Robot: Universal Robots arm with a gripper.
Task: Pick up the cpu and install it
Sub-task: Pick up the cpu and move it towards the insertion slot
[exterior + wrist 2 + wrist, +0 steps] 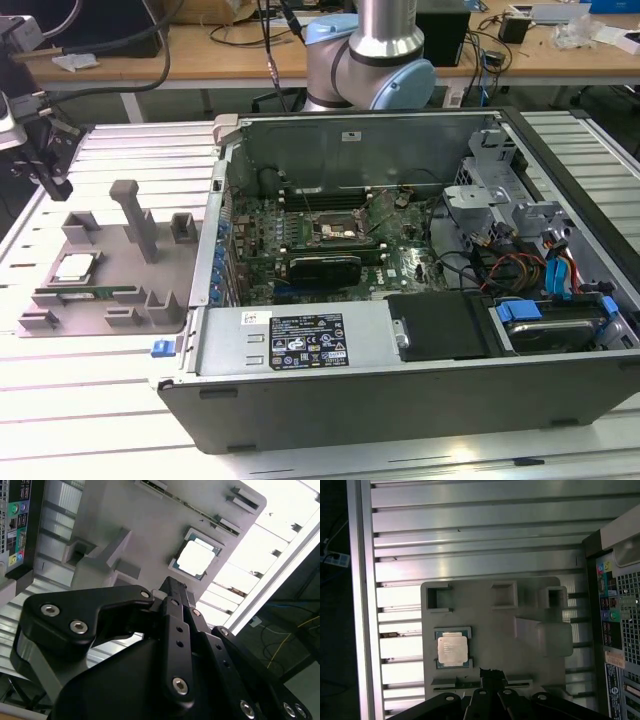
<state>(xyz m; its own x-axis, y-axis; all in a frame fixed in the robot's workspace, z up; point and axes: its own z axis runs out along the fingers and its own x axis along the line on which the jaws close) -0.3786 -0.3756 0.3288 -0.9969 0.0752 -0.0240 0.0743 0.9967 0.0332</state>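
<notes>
On the grey holder tray [112, 262] at the exterior view's left, beside the open computer case [400, 392], the cpu [75, 267] lies flat in its square pocket, silver plate up. The gripper [492, 672] hangs over the tray near the cpu, not touching it, its 2 fingers pressed together, holding nothing. A green memory stick [85, 293] lies just beside the cpu.
</notes>
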